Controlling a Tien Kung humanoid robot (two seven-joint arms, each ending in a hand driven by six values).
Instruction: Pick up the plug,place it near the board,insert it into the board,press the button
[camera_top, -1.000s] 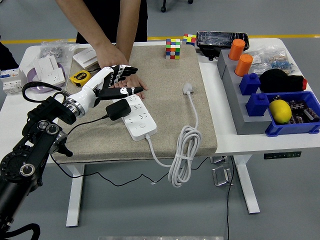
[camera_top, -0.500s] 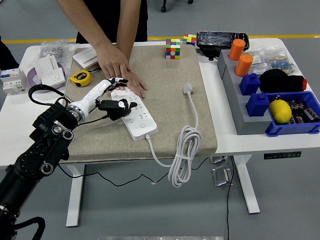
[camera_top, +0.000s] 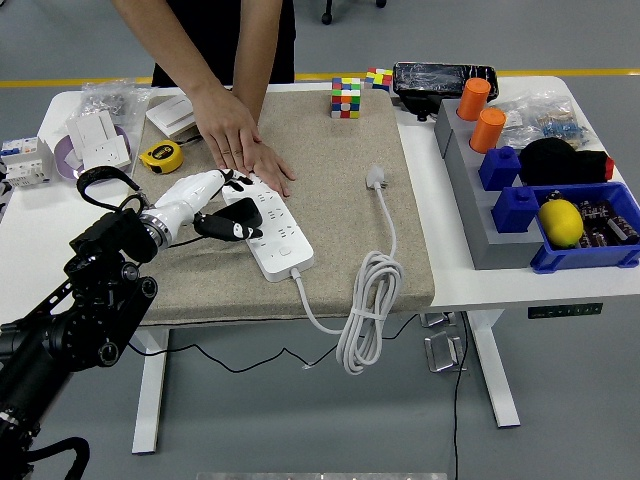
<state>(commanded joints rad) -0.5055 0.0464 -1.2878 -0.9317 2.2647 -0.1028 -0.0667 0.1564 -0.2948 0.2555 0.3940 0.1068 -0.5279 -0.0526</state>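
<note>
plug, black, sits on the near-left part of the board, the white strip lying on the mat that covers the surface. head view: the left hand has its fingers closed around the plug's left side, with a black cord trailing back from it. judging from this, pickup and placing are done and insertion is under way or just finished; the button press is left. a person's hand lies flat on the board's far end, holding it down. whether the prongs are fully seated is hidden under the plug and fingers. the button is visible near the board's near end. the right hand is out of view.
</note>
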